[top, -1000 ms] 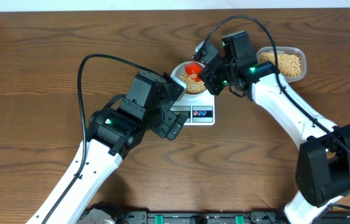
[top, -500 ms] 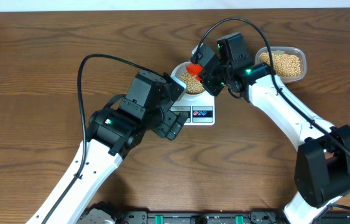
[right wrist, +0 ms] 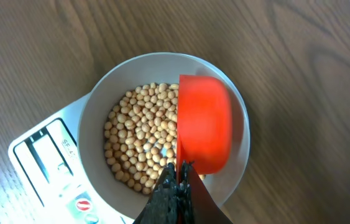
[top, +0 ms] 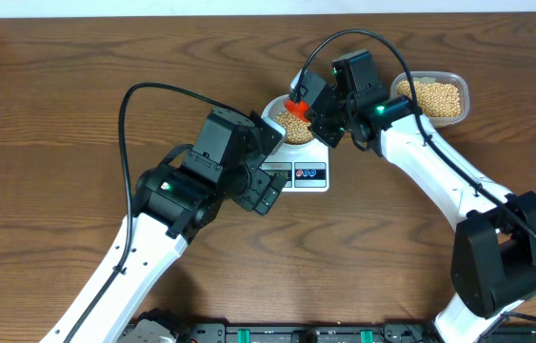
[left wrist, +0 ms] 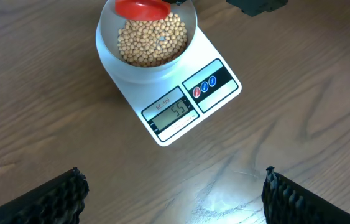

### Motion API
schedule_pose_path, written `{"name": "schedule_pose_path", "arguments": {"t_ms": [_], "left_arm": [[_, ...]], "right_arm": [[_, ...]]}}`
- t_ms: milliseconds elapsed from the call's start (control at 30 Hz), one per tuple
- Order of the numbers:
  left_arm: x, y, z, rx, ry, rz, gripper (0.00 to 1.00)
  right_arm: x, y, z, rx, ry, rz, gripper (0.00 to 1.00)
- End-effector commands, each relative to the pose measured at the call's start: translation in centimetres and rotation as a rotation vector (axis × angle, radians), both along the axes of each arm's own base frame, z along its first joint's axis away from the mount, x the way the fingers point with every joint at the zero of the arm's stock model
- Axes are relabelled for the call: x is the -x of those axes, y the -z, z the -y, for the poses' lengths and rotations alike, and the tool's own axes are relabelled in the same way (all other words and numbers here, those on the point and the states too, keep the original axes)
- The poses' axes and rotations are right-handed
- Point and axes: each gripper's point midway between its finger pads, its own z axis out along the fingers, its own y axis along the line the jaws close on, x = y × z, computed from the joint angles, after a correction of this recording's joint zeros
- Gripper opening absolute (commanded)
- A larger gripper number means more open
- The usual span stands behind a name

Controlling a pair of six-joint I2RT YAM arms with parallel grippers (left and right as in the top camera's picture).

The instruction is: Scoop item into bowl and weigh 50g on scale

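Well, I saw right gripper (right wrist: 178, 173) clamped on red scoop (right wrist: 204, 124), over beans (right wrist: 138, 134) in bowl (right wrist: 92, 118), bowl on scale (left wrist: 221, 93), left gripper (left wrist: 175, 198) spread wide.

Table (left wrist: 50, 124) is brown wood with visible grain, mostly matt with a bit of glare. Scale (left wrist: 181, 106) is smooth white plastic, and the bowl (right wrist: 94, 124) looks smooth too. Scoop (right wrist: 204, 124) is shiny red plastic. Beans (right wrist: 140, 130) are matt, tub's (top: 460, 86) clear plastic.
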Motion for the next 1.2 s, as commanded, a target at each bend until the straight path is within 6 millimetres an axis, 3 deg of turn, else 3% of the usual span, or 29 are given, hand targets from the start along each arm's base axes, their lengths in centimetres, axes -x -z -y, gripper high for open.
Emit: {"name": "schedule_pose_path", "arguments": {"t_ms": [0, 467, 1167], "left_arm": [[-0.1, -0.1, 0.2, 0.002, 0.019, 0.002, 0.92], [-0.1, -0.1, 0.2, 0.002, 0.019, 0.002, 0.92], [-0.1, -0.1, 0.2, 0.002, 0.019, 0.002, 0.92]], "right_arm": [[0.4, 0.5, -0.2, 0.049, -0.081, 0.037, 0.01], [1.4, 2.5, 0.3, 0.071, -0.099, 0.013, 0.01], [2.7, 2.3, -1.5, -0.013, -0.073, -0.060, 0.01]]}}
